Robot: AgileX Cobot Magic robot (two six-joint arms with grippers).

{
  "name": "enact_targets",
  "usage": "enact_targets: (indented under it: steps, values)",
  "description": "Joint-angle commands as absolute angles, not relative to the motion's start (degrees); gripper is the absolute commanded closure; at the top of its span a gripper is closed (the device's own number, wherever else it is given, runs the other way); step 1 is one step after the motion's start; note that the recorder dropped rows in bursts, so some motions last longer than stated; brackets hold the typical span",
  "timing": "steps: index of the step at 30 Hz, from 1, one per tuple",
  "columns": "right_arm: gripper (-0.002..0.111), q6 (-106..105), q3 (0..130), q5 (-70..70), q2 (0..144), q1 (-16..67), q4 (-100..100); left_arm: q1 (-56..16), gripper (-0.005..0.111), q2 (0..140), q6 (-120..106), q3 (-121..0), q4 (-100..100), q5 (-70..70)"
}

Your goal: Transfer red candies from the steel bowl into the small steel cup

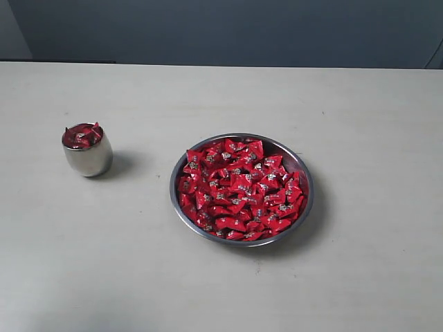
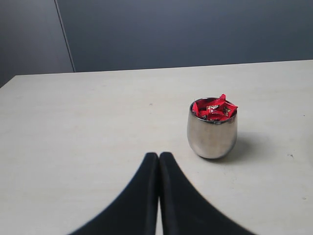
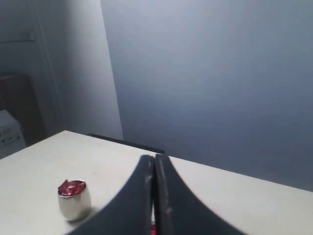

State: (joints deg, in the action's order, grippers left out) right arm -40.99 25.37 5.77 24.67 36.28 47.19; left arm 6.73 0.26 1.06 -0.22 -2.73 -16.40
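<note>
**Pale table, blue-grey wall**

Plain off-white table [image 1: 221, 97], dull blue-grey wall [image 1: 221, 31] behind. Glossy red wrapped candies [image 1: 239, 190] fill the wide shallow steel bowl [image 1: 299, 161]. More top the small rounded steel cup [image 1: 88, 159] well apart. The left gripper [image 2: 158, 155] and right gripper [image 3: 154, 157] are both pinched together, empty.

a pale, matte table [image 1: 83, 277] fills the lower part of the view. behind the table's far edge stands a dark blue-grey wall [image 1: 228, 31]. beyond the table's corner sit a brown cabinet [image 3: 14, 105] and a white box [image 3: 10, 133], both blurred.
</note>
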Motion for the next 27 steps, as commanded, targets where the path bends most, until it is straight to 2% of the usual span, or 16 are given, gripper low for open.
enact_targets:
  steps: [1, 19, 27]
  values:
    - [0.109, -41.0, 25.1, 8.9, 22.6, 36.0, 45.5, 6.8, 0.106, 0.0, 1.1, 0.0, -2.6, -16.3]
    - [0.109, -41.0, 25.1, 5.6, 23.1, 35.8, 37.4, 6.8, 0.106, 0.0, 1.1, 0.0, -2.6, -16.3]
    - [0.109, -40.3, 25.1, 9.3, 26.0, 21.2, 38.0, 6.8, 0.106, 0.0, 1.1, 0.0, -2.6, -16.3]
